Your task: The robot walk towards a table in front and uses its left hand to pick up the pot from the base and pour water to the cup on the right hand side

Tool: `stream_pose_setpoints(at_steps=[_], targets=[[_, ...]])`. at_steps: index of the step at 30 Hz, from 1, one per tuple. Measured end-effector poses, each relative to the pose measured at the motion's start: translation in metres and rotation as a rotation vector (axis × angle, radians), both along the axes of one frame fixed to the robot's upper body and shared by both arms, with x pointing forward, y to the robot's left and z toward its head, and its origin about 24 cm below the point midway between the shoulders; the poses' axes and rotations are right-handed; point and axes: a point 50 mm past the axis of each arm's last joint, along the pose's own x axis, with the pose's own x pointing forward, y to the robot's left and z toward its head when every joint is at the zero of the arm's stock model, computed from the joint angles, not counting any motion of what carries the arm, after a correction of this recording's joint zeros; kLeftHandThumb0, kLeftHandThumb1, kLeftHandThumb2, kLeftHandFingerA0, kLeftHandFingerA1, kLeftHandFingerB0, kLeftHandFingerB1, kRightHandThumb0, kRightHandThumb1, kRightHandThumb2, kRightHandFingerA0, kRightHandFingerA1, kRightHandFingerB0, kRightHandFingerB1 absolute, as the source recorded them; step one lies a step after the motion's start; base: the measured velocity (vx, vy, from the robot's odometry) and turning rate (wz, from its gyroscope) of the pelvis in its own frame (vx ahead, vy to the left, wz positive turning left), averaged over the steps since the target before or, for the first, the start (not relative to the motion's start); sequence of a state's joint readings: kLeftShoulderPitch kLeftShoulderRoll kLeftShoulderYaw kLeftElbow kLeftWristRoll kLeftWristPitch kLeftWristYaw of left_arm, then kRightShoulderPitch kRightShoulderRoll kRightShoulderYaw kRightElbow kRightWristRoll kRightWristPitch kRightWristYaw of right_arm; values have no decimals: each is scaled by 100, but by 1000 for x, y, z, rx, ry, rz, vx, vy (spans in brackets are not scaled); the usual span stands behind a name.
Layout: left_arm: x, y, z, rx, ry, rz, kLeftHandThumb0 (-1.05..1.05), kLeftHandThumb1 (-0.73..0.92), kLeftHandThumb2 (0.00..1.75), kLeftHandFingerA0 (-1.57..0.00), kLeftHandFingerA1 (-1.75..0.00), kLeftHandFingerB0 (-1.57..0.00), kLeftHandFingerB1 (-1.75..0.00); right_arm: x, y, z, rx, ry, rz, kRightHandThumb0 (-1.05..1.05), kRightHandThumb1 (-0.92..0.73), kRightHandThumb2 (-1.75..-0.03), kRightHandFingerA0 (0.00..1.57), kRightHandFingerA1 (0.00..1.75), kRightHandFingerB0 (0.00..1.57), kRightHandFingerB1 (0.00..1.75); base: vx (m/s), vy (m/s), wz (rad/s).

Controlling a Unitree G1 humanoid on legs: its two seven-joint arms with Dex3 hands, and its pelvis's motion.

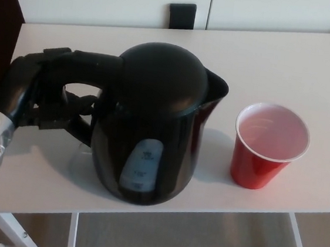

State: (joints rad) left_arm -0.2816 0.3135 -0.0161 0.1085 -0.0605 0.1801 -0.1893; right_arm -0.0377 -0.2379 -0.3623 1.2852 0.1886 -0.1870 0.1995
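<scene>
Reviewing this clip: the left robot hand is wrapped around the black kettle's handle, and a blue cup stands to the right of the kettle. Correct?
Not quite. The cup is red, not blue, as the head view shows. The rest holds: the left robot hand grips the kettle by its handle.

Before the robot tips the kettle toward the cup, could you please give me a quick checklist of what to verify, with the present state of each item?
1. Left hand wrapped around the handle of the kettle: ok.
2. Kettle lifted clear of its base: cannot tell; no base shows under it.
3. Spout turned toward the red cup: ok, it points right.
4. Cup upright with its mouth open: ok.
5. Cup standing safely on the table: ok, though near the front edge.
6. Water level in kettle: cannot tell from the window.
</scene>
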Motion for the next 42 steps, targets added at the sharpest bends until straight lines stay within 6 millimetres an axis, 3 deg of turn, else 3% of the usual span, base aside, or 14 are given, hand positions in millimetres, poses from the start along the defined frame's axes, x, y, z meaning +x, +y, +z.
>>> stream_pose_setpoints(at_steps=[4, 5, 22, 23, 26, 31, 37, 42], targets=[[-1, -5, -2, -14, -15, -10, -6, 71, 75, -113, -117, -96, -99, 2, 1, 0, -6, 3, 16, -27, -54, -56, 68, 49, 60, 45, 0, 0, 0], [-1, -6, -2, -18, -17, -11, -8, 73, 74, -109, -123, -85, -106, 3, 1, 0, -9, 4, 18, -27, -55, -56, 66, 48, 57, 44, 0, 0, 0], [-3, -21, -5, -80, -40, -23, -11, 74, 71, -107, -126, -83, -102, 5, 2, 1, -19, 8, 34, -28, -56, -56, 66, 49, 56, 44, 0, 0, 0], [-3, -23, -5, -88, -42, -24, -13, 78, 67, -108, -134, -83, -110, 5, 2, 1, -19, 8, 35, -29, -54, -55, 68, 49, 57, 44, 0, 0, 0], [-2, -28, -4, -121, -57, -17, -15, 79, 70, -104, -139, -82, -109, 5, 2, 1, -21, 9, 36, -29, -53, -55, 72, 49, 57, 44, 0, 0, 0], [2, -46, 16, -248, -163, 27, -14, 80, 72, -98, -145, -85, -107, 9, 2, 1, -27, 5, 46, -32, -53, -55, 70, 49, 58, 43, 0, 0, 0], [4, -49, 33, -397, -200, 78, -12, 79, 73, -92, -150, -81, -104, 11, 3, 2, -34, 6, 57, -31, -54, -56, 70, 49, 60, 44, 0, 0, 0], [10, -39, 39, -436, -152, 58, -11, 74, 72, -106, -145, -89, -114, 12, 3, 2, -33, 4, 61, -31, -55, -56, 68, 48, 57, 44, 0, 0, 0]])
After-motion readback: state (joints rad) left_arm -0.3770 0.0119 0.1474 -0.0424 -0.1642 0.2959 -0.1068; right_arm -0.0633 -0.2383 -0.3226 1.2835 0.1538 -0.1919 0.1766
